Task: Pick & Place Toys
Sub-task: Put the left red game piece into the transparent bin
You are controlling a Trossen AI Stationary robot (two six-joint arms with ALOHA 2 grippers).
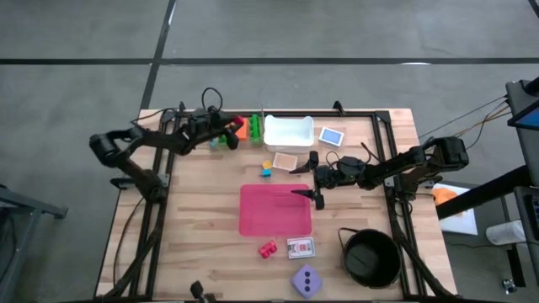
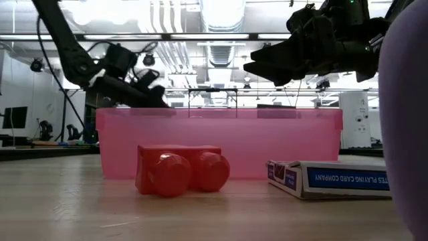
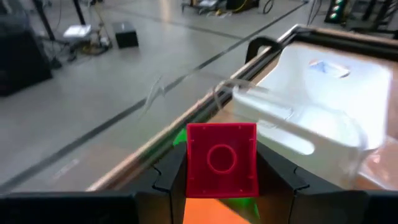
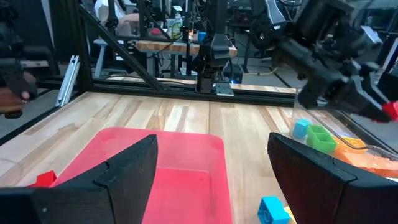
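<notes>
Left wrist view: your left tool (image 3: 221, 186) is clenched on a red brick (image 3: 221, 160) by its flat sides; it's light, stiff, slick. Right tool (image 4: 211, 171) open over the pink bin (image 4: 186, 168).

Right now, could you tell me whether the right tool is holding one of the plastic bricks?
No, the right tool hangs open above the pink rectangular bin with nothing between its fingers.

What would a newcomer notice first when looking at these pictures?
First, the pink rectangular bin in the middle of the wooden table, with the right tool open over its edge. Next, the small red plastic brick clamped in the left tool near the white plastic tray at the far edge.
</notes>
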